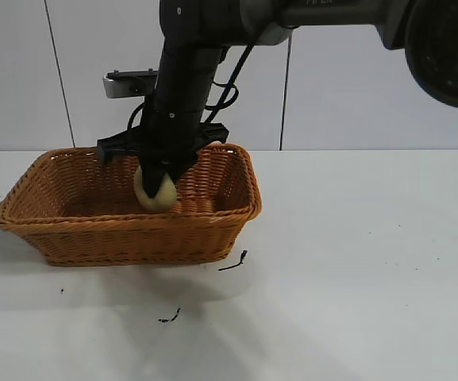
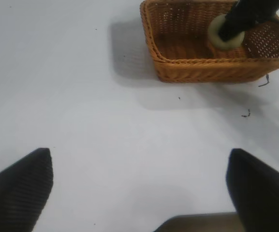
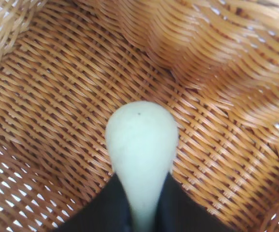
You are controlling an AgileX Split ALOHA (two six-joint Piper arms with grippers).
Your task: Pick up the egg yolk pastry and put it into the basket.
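Over at the left, the left gripper (image 2: 139,193) hangs above bare table (image 2: 81,121), fingers spread wide. In the middle, the right gripper (image 1: 159,178) reaches down into the basket (image 1: 125,230), its fingers pinching the pastry (image 1: 155,193) just above the woven floor.

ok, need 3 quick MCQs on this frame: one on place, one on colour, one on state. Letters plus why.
1. Where is the egg yolk pastry?
A. on the table
B. over the inside of the basket
C. beside the basket

2. The basket's colour?
A. orange-brown
B. blue
C. black

3. The left gripper?
A. shut on the pastry
B. fingers apart, empty
C. inside the basket

Key: B, wicker floor lies behind the pastry, which sits between the right gripper fingers; A, the weave shows it; B, only bare table lies between its fingers.
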